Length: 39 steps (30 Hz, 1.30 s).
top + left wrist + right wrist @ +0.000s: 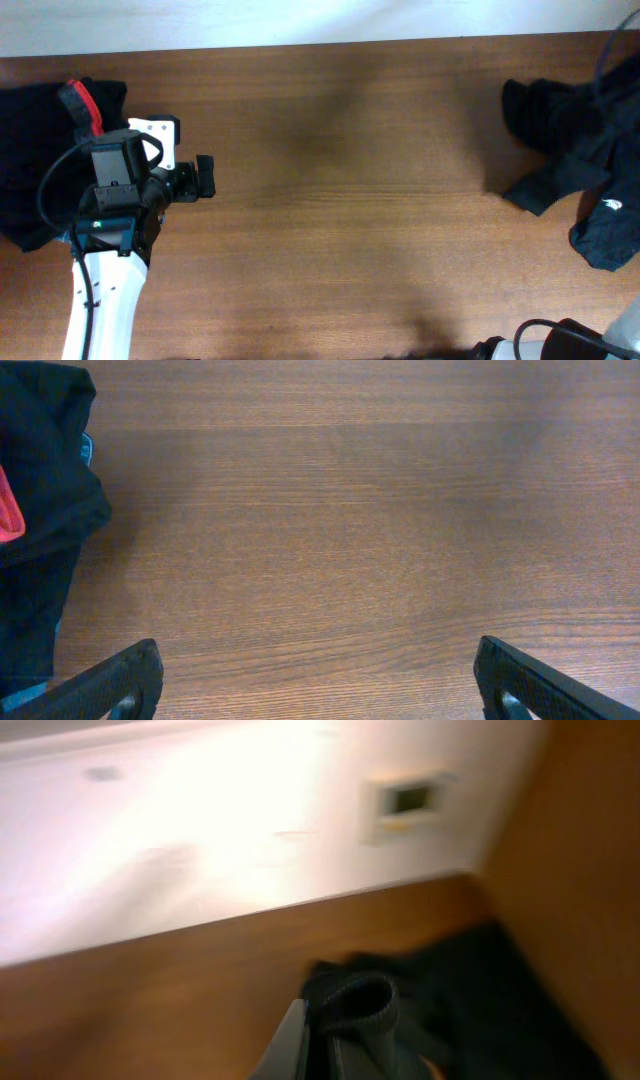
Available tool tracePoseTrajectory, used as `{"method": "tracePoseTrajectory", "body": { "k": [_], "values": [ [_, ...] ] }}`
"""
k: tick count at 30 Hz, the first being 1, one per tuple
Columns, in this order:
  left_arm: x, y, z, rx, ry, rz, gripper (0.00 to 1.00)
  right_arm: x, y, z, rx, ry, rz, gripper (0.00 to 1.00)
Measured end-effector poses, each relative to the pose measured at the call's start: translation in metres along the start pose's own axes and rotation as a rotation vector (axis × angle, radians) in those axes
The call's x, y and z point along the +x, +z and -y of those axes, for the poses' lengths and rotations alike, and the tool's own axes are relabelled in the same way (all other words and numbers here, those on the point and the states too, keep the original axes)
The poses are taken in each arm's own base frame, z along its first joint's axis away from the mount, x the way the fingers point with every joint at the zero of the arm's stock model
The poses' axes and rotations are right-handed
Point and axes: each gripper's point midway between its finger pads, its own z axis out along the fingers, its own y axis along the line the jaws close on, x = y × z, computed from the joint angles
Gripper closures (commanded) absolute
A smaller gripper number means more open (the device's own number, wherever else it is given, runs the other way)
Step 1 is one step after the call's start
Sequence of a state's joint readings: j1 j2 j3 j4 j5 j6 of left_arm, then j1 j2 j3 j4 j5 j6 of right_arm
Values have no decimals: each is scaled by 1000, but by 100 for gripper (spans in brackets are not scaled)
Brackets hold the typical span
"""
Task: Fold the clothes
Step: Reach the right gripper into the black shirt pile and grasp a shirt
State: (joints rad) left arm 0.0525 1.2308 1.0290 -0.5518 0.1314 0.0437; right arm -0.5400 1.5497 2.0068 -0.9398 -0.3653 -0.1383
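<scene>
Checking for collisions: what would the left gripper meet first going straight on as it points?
Bare table lies ahead of the open left gripper; likely wood first, though a level path might reach the far black garment.

A brown wood-grain table (340, 200) fills the overhead view. A pale strip (300, 18) runs beyond the table's far edge. In the blurred right wrist view, a white wall (180, 830) behind the table carries a small rectangular plate (405, 802).
</scene>
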Motion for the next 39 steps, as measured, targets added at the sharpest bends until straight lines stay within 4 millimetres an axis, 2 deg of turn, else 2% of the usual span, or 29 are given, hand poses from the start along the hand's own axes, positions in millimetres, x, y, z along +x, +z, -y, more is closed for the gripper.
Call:
{"method": "tracePoseTrajectory", "body": {
  "k": [5, 8, 12, 13, 16, 19, 22, 26, 32, 35, 37, 38, 39],
  "values": [
    [0, 0, 0, 0, 0, 0, 1, -4, 0, -77, -309, -143, 34, 96],
    [0, 0, 0, 0, 0, 0, 1, 2, -3, -129, -460, -220, 23, 96],
    [0, 0, 0, 0, 0, 0, 1, 25, -9, -196, -640, -329, -32, 96],
    [0, 0, 0, 0, 0, -1, 1, 37, -12, -222, -715, -373, -58, 96],
    [0, 0, 0, 0, 0, 0, 1, 57, -15, -266, -828, -454, -97, 96],
    [0, 0, 0, 0, 0, 0, 1, 66, -18, -290, -870, -508, -104, 96],
    [0, 0, 0, 0, 0, 0, 1, 62, -16, -294, -850, -535, -76, 96],
    [0, 0, 0, 0, 0, 0, 1, 58, -12, -288, -802, -528, -76, 96],
    [0, 0, 0, 0, 0, 0, 1, 60, -15, -282, -773, -526, -92, 96],
    [0, 0, 0, 0, 0, 0, 3, 45, -21, -279, -737, -540, -28, 96],
    [-1, 0, 1, 8, -2, 3, 11, 24, -30, -270, -660, -532, 45, 96],
    [-2, 0, 4, 21, -2, 8, 11, 17, -35, -266, -632, -525, 70, 96],
    [-5, 0, 8, 44, 0, 21, 17, 8, -44, -261, -598, -516, 100, 96]
  ]
}}
